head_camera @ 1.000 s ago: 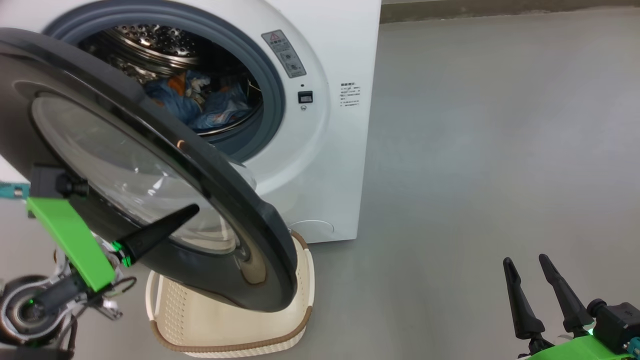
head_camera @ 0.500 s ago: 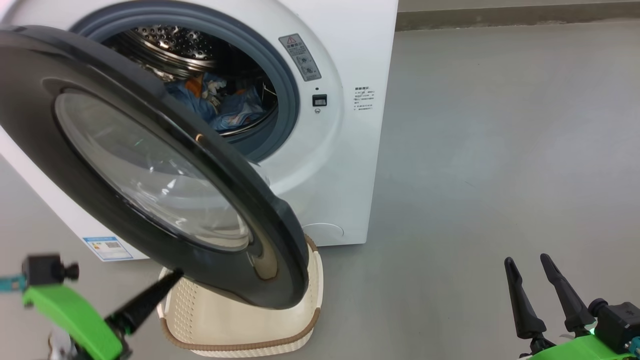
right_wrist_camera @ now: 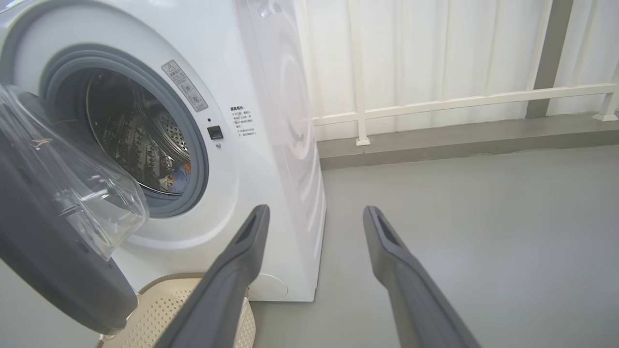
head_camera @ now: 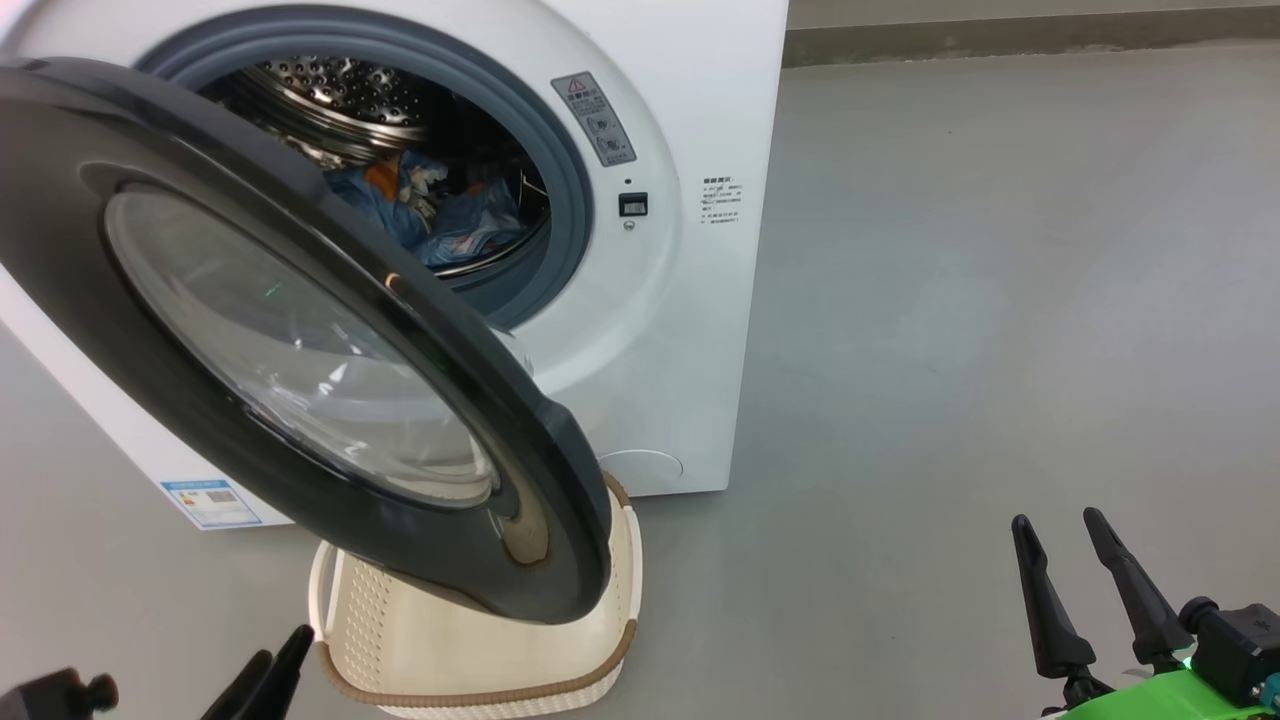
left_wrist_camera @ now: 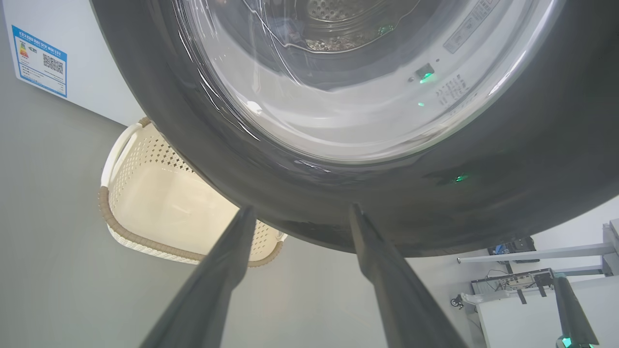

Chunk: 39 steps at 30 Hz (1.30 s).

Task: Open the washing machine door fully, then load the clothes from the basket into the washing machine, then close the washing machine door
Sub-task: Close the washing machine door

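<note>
We see the clothes (head_camera: 430,215) inside the washing machine (head_camera: 690,300) drum. The basket (head_camera: 470,697), just in front of the machine, looks empty, so we judge loading done & closing the remaining step. The washing machine door (head_camera: 300,330) hangs part-open off the machine's front. The left gripper (left_wrist_camera: 301,210) is low in front of the machine, fingers spread, holding nothing. The right gripper (head_camera: 1055,518), well off the machine's right, is also spread & empty. Next, we'd push the door's outer face toward the machine w/ the left gripper til it latches.
</note>
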Tool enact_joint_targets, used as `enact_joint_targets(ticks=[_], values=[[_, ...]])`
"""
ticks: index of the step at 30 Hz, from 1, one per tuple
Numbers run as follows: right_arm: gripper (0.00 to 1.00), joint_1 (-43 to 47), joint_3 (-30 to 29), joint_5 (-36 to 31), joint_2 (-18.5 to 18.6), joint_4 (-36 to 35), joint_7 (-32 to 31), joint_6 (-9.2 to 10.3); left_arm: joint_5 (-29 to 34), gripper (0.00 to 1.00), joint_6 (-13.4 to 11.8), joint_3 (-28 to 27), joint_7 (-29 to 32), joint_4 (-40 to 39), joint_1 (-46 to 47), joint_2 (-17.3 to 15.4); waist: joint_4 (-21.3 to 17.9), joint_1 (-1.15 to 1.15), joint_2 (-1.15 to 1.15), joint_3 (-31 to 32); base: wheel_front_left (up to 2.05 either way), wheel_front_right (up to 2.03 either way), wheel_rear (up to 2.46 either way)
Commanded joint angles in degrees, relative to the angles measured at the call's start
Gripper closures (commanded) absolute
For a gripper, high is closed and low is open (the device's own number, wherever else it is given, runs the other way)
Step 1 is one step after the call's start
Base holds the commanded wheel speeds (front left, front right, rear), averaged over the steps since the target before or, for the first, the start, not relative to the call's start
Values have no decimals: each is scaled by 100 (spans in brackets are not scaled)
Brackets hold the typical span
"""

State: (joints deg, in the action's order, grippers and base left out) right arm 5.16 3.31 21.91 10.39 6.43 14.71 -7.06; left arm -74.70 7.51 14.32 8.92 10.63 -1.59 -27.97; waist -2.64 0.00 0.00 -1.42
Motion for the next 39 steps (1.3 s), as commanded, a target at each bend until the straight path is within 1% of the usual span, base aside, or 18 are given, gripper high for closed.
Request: enact_joint_targets(ticks=[1,5,9,12,16,18,20,26,29,33,36,39], values=[[0,-196,86,-3,129,-106,29,-43,132,0,-2,-146,-267,-61,123,-237,-11,0,0,10,0,0,0],[0,-185,93,3,163,-61,29,-43,383,0,-2,144,-1179,78,52,-308,-39,0,0,38,0,0,0],[0,-181,94,13,193,-11,29,-43,739,0,-2,530,-1978,334,57,-455,-67,0,0,66,0,0,0],[0,-191,119,21,221,46,29,-43,953,0,-2,699,-2286,537,96,-485,-96,0,0,90,0,0,0],[0,-203,123,36,248,116,29,-43,1198,0,-2,595,-2380,680,132,-388,-116,0,0,116,0,0,0],[0,-206,113,45,259,156,29,-43,1525,0,-2,227,-2387,671,135,-214,-116,0,0,128,0,0,0],[0,-207,108,49,261,181,29,-43,2004,0,-2,-93,-2388,635,64,-38,-117,0,0,144,0,0,0],[0,-184,89,59,265,219,29,-43,3191,0,-2,-1000,-2390,319,-192,580,-111,0,0,206,0,0,0],[0,-172,79,65,263,228,29,-43,3803,0,-2,-1260,-2390,168,-305,819,-117,0,0,234,0,0,0],[0,-165,80,66,259,234,29,-43,4576,0,-2,-1468,-2391,-22,-449,1066,-134,0,0,262,0,0,0],[0,-168,80,68,253,233,29,-43,4885,0,-2,-1604,-2391,-106,-540,1270,-140,0,0,265,0,0,0],[0,-173,79,68,251,229,29,-43,5068,0,-2,-1735,-2391,-138,-585,1407,-136,0,0,257,0,0,0]])
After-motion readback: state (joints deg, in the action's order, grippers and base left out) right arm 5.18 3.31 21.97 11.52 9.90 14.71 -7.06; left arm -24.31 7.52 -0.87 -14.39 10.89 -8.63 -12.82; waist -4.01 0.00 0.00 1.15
